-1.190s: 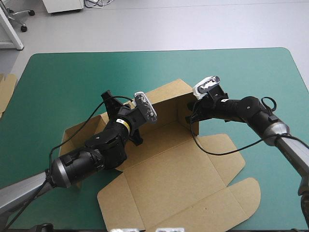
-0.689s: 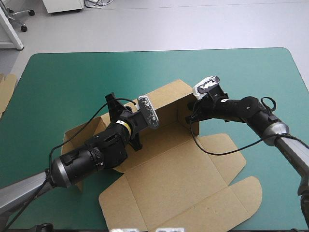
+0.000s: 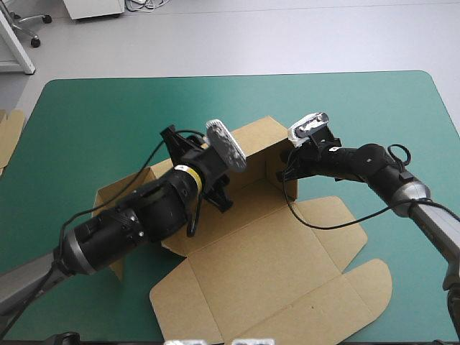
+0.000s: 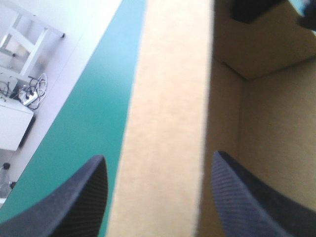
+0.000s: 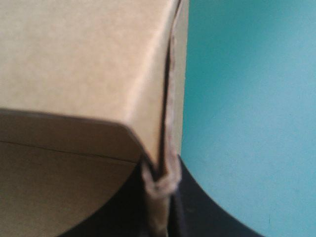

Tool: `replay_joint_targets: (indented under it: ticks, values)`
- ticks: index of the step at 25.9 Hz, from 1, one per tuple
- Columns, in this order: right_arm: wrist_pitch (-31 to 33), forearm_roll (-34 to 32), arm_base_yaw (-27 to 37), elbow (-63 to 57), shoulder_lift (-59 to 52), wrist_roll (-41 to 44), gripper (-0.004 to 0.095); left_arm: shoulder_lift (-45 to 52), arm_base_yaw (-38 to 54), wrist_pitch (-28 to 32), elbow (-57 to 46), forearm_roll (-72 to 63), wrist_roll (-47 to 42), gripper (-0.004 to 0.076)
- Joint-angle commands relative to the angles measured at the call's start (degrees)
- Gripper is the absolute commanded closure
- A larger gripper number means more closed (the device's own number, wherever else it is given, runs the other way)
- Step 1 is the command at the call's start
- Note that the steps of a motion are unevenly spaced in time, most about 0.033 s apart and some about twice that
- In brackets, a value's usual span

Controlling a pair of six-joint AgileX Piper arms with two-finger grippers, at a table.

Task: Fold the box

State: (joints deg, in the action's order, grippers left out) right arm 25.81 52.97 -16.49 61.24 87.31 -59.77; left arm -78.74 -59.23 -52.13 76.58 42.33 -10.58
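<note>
Some extra board (image 3: 8, 136) peeks in at the left edge of the teal-green table (image 3: 93, 108). Next comes the left gripper (image 4: 158, 165) — its black fingers (image 4: 69, 202) are wide apart, one on each side of the back wall of the brown box (image 3: 266, 266), which sits mid-table with its lid flat. On the right, the right gripper (image 5: 160, 197) pinches the box's folded side wall — fingers nearly closed on it.

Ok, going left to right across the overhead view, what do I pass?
Spare brown board at the far left → left hand, open astride the box's back wall → right hand, shut on the box's corner.
</note>
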Motion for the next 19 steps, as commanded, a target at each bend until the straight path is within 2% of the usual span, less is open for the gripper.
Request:
replay_joint_targets:
  ticks: [1, 9, 13, 17, 19]
  values:
    - [-0.33, 2.08, 0.05, 1.45, -2.08, 1.01, 0.0922, 2.1, 5.04, 0.23, 5.42, 2.37, -1.6, 0.0398]
    - [0.32, 1.66, 0.05, 1.45, -2.08, 2.16, 0.0922, 2.1, 22.19, -0.37, 8.77, 2.12, -6.54, 0.0722]
    - [0.5, -0.74, 0.05, 1.56, -2.08, 5.65, 0.0922, 2.1, 35.71, 3.14, 8.77, -10.23, -4.52, 0.0738]
    - [0.17, -3.57, 0.15, 1.81, -2.08, 8.94, 0.0922, 1.72, 47.0, 5.23, 8.77, -25.8, 2.1, 0.0738]
    - [0.17, -7.72, 0.24, 2.65, -2.08, 15.34, 0.0922, 0.66, 54.34, 5.59, 8.54, -36.67, 8.15, 0.0738]
